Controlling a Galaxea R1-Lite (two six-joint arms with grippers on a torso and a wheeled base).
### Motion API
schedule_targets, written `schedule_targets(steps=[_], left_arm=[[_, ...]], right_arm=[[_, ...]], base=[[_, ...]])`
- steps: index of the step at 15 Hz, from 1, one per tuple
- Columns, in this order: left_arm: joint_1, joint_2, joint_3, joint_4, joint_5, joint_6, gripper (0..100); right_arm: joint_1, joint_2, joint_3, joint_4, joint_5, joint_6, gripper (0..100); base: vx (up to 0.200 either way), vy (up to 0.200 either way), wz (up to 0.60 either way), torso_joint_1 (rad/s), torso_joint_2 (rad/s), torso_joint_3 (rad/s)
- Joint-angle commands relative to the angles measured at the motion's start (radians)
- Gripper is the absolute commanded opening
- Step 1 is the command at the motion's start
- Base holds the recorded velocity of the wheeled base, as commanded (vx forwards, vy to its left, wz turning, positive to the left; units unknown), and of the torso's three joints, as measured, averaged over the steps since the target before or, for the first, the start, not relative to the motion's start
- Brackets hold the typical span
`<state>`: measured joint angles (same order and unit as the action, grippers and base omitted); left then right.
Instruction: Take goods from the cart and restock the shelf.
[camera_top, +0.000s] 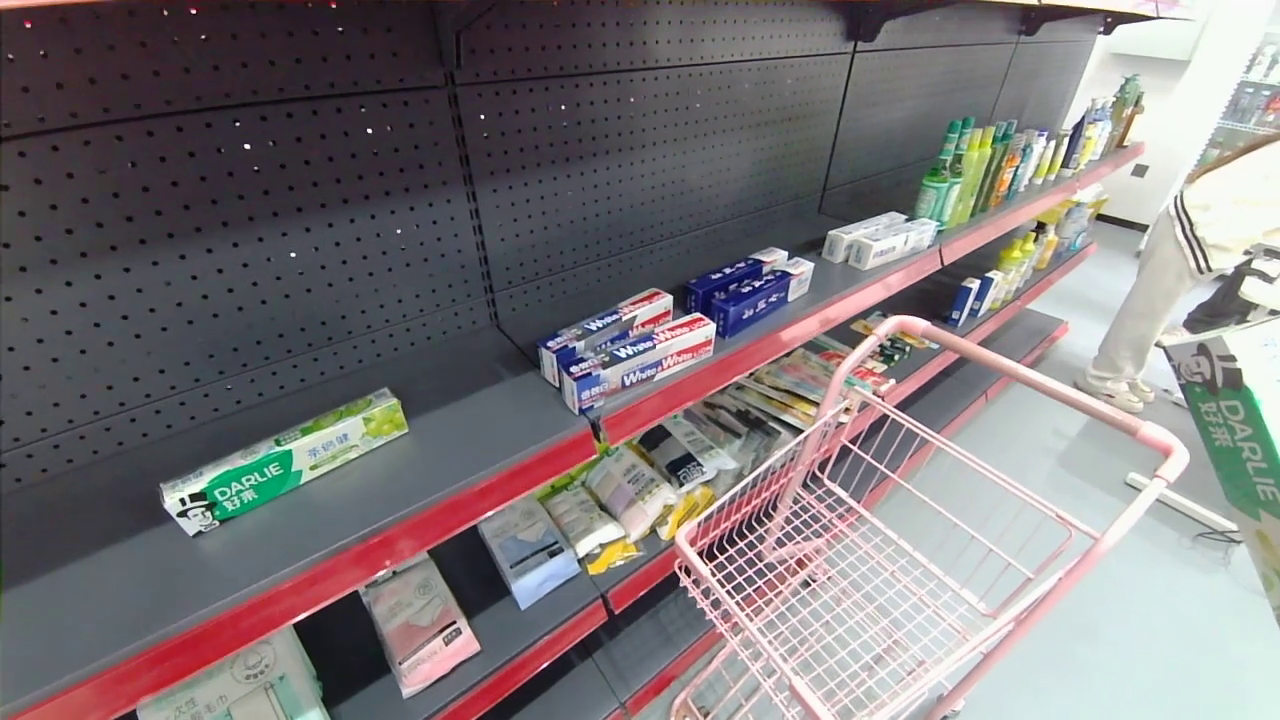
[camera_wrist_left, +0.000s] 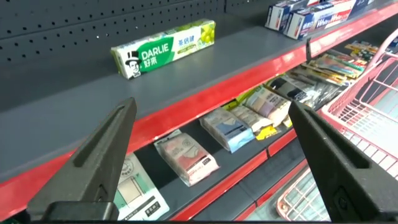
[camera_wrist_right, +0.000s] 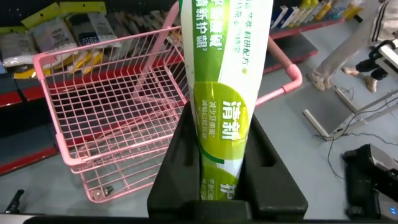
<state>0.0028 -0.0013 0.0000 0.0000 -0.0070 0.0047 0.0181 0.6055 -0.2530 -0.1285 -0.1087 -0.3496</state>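
**Head view:** A long grey metal shelf with a red front edge (camera_top: 420, 540) runs from near left to far right in front of a black pegboard back wall (camera_top: 250, 220). A green-and-white toothpaste box (camera_top: 285, 460) lies flat on the shelf at the near left. Farther right on the same shelf lie blue-and-white toothpaste boxes (camera_top: 630, 350), then dark blue boxes (camera_top: 750, 288) and white boxes (camera_top: 880, 240). Upright green bottles (camera_top: 960, 170) stand at the far end. Soft packets (camera_top: 560, 520) lie on the lower shelf beneath. A pink wire shopping cart (camera_top: 900, 560) stands just beside the shelving, on its right. At the right edge a second green-and-white toothpaste box (camera_top: 1240, 430) stands upright in the air, right of the cart's handle.

**Left wrist view:** The left gripper (camera_wrist_left: 211, 162) hangs in front of the shelf, its two black fingers (camera_wrist_left: 99, 155) spread wide and holding nothing. Beyond it the green-and-white toothpaste box lies on the grey shelf, well apart from the fingers. The soft packets lie on the lower shelf, and a corner of the cart shows to the right.

**Right wrist view:** The right gripper (camera_wrist_right: 225, 155) is clamped on the second green-and-white toothpaste box. It grips the box's lower end between both black fingers, and the box rises upright out of the jaws. The pink cart stands on the grey floor (camera_wrist_right: 323, 180) beyond it.
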Motion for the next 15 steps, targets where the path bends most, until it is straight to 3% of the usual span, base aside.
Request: schedule_targets(steps=[1,7,10,15], left_arm=[[0.000,0.001,0.000,-0.002,-0.001,0.000,100],[0.000,0.001,0.000,0.000,-0.002,0.000,100],[0.000,0.001,0.000,0.000,-0.002,0.000,100],[0.000,0.001,0.000,0.000,-0.002,0.000,100]], right_arm=[[0.000,0.011,0.000,0.000,0.000,0.000,0],[-0.001,0.028,0.000,0.000,-0.003,-0.002,0],[-0.007,0.034,0.001,-0.002,-0.052,-0.031,0],[-0.006,0.036,0.006,0.000,-0.051,-0.032,0]], base=[[0.000,0.000,0.00,0.154,-0.33,-0.183],[0.000,0.000,0.00,0.144,-0.29,-0.149],[0.000,0.000,0.00,0.073,-0.14,-0.072],[0.000,0.000,0.60,0.003,0.00,-0.001]])
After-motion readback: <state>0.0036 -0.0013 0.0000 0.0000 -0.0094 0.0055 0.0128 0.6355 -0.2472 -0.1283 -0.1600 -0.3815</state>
